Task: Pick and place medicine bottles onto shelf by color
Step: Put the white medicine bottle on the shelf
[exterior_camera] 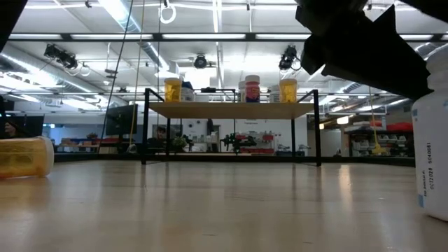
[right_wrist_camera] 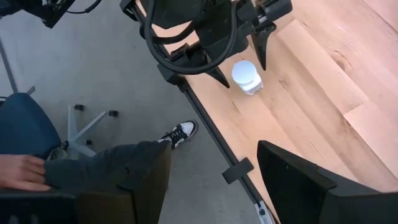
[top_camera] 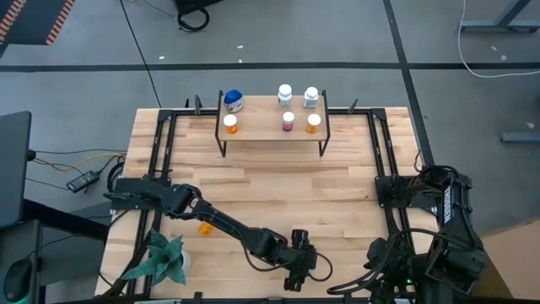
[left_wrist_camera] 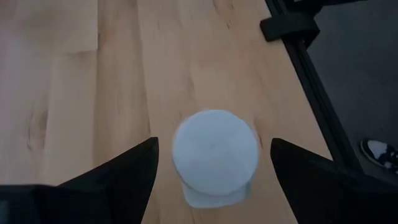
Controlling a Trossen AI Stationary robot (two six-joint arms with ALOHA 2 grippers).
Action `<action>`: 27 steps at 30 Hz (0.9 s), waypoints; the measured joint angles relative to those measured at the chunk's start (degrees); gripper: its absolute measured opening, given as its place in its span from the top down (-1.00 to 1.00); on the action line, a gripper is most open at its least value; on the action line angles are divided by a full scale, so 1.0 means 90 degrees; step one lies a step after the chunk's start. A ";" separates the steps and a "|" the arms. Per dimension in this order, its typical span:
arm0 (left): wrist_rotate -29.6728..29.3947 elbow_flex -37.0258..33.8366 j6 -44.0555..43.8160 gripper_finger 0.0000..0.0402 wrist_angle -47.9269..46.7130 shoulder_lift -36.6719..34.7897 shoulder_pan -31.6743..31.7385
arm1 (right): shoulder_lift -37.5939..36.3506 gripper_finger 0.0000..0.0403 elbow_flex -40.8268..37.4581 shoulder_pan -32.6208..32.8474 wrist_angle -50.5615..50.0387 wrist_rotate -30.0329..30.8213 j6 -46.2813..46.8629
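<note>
Six medicine bottles (top_camera: 285,105) stand on the shelf (top_camera: 272,127) at upper centre; an orange bottle (top_camera: 204,227) lies lower left. My left gripper (left_wrist_camera: 211,162), open and empty, straddles a white bottle (left_wrist_camera: 214,152). My right gripper (right_wrist_camera: 214,180) idles open.

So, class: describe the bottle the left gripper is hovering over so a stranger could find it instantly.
Start at the wooden table and go to its near edge, opposite the shelf. There the left gripper hangs open over an upright white bottle. It stands alone there; the other loose bottle is orange and lies on its side.
</note>
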 joint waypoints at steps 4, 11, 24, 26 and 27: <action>-0.0006 0.0000 -0.0167 -0.56 -0.0001 -0.0001 0.0034 | 0.0000 -0.23 0.0000 0.0000 0.0000 0.0002 0.0000; -0.0002 0.0000 -0.0333 -0.53 0.0025 0.0000 0.0034 | 0.0000 -0.23 0.0000 0.0000 0.0000 0.0002 0.0030; -0.0001 0.0000 -0.0668 -0.19 0.0211 -0.0001 0.0036 | 0.0000 -0.23 0.0000 0.0000 0.0000 0.0004 0.0026; -0.0001 0.0000 -0.0668 -0.13 0.0267 -0.0001 0.0036 | 0.0000 -0.23 0.0000 0.0000 0.0000 0.0004 0.0025; -0.0001 0.0000 -0.0668 -0.11 0.0273 -0.0001 0.0034 | 0.0000 -0.23 0.0000 0.0000 0.0000 0.0004 0.0025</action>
